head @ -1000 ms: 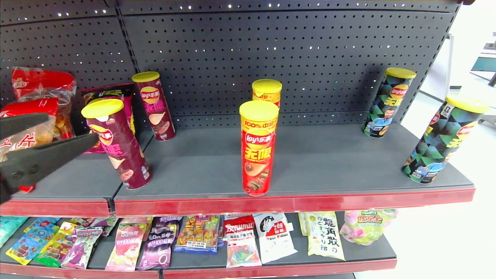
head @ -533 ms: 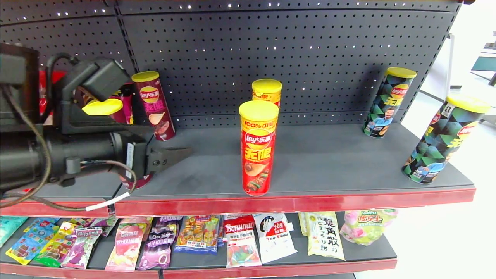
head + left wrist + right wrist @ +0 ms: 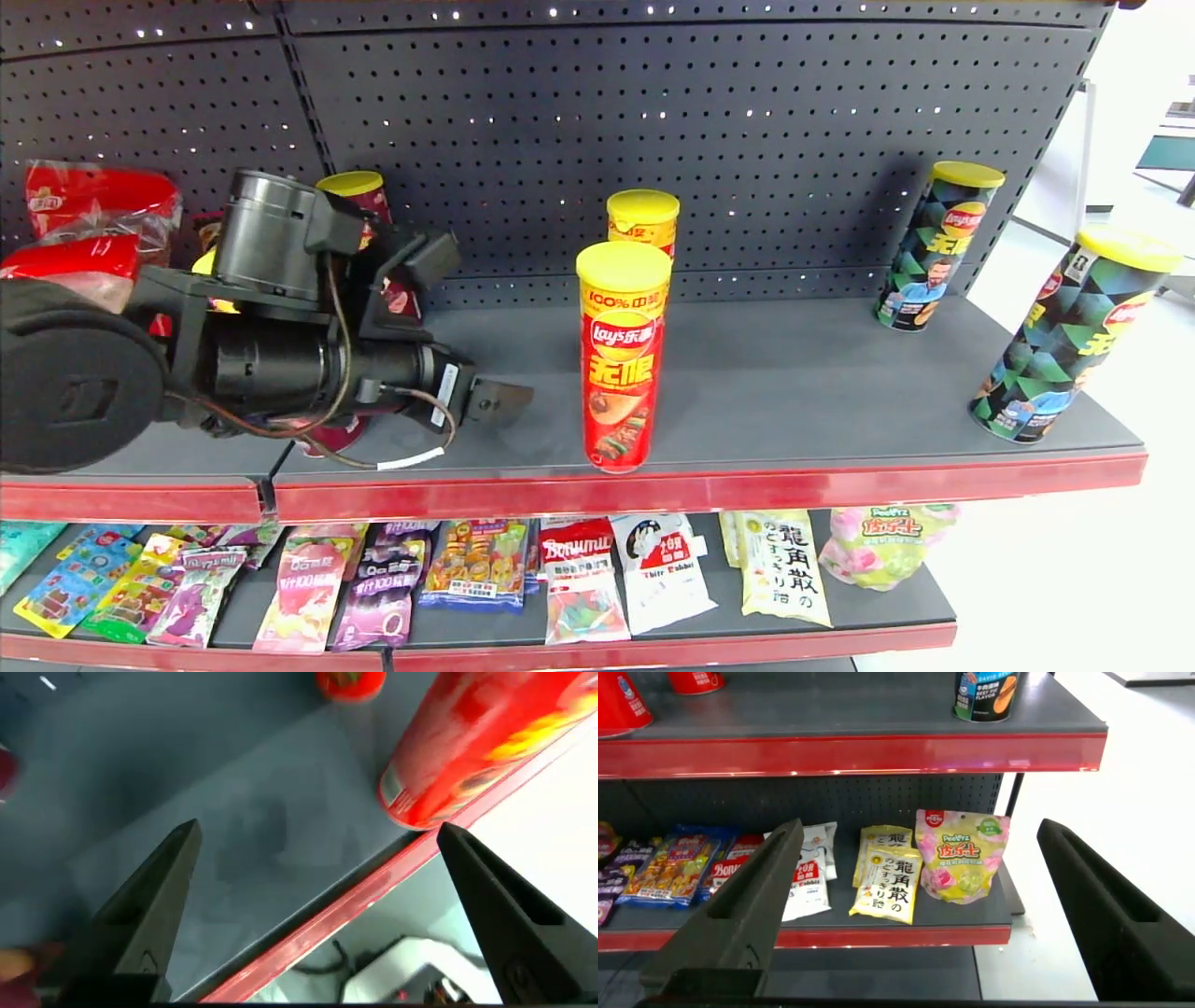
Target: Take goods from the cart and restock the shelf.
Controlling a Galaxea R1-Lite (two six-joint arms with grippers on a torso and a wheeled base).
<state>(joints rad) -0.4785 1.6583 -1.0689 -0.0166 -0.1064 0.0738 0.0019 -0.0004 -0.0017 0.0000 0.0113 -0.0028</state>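
A red chip can (image 3: pixel 621 359) with a yellow lid stands near the front edge of the grey shelf (image 3: pixel 794 392), and a second one (image 3: pixel 642 219) stands behind it. My left gripper (image 3: pixel 499 401) hovers low over the shelf just left of the front red can. Its fingers are open around nothing in the left wrist view, where the gripper (image 3: pixel 318 829) faces the red can (image 3: pixel 476 747). My left arm covers most of a maroon can (image 3: pixel 331 437); another maroon can (image 3: pixel 359 187) stands behind. My right gripper (image 3: pixel 920 826) is open and empty, facing the lower shelf.
Two black-and-green cans (image 3: pixel 936 247) (image 3: pixel 1069 336) stand at the shelf's right end, with bare shelf between them and the red cans. Red snack bags (image 3: pixel 84 215) sit far left. Flat snack bags (image 3: pixel 579 579) (image 3: pixel 889 873) line the lower shelf.
My left arm has swung in from the left across the shelf toward the front red can, now covering the front maroon can. The cans have not moved.
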